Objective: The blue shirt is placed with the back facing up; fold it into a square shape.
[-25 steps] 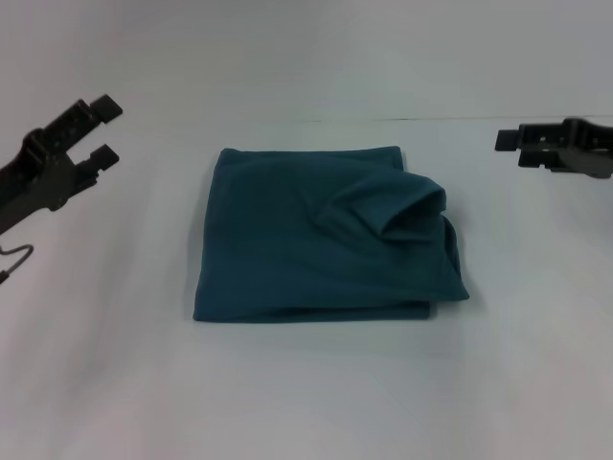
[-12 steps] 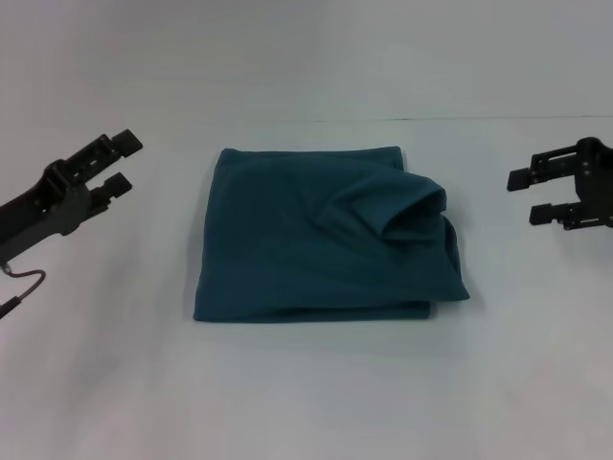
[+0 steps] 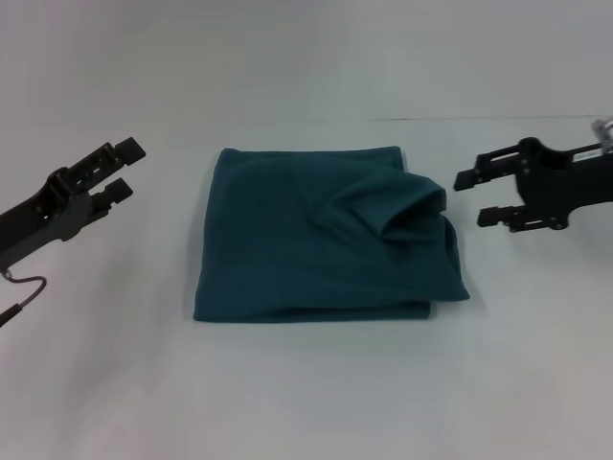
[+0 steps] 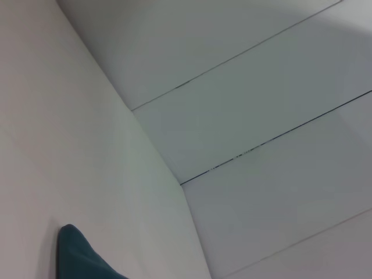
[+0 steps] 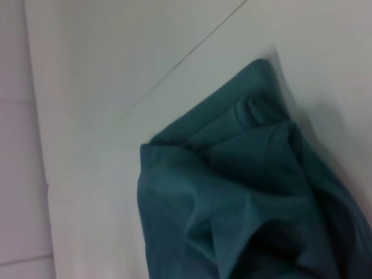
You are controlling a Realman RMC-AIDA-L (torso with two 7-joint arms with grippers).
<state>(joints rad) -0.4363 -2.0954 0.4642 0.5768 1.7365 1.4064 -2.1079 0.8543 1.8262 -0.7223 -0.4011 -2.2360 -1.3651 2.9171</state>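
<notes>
The blue shirt point(image 3: 321, 235) lies folded into a rough square in the middle of the white table, with a puffed, open fold bulging at its right side. In the right wrist view the shirt point(image 5: 244, 197) fills the lower part, its bulging fold plain to see. A corner of the shirt point(image 4: 78, 256) shows in the left wrist view. My right gripper point(image 3: 471, 197) hovers open just right of the bulge, fingers pointing at it, holding nothing. Well left of the shirt, my left gripper point(image 3: 124, 170) is open and empty.
The white table point(image 3: 306, 383) runs to a back edge along a pale wall point(image 3: 306, 57). A thin cable point(image 3: 24, 292) hangs under my left arm.
My right gripper has come down and moved left toward the shirt's bulging right side. The left gripper shifted slightly right and lower. The shirt has not moved.
</notes>
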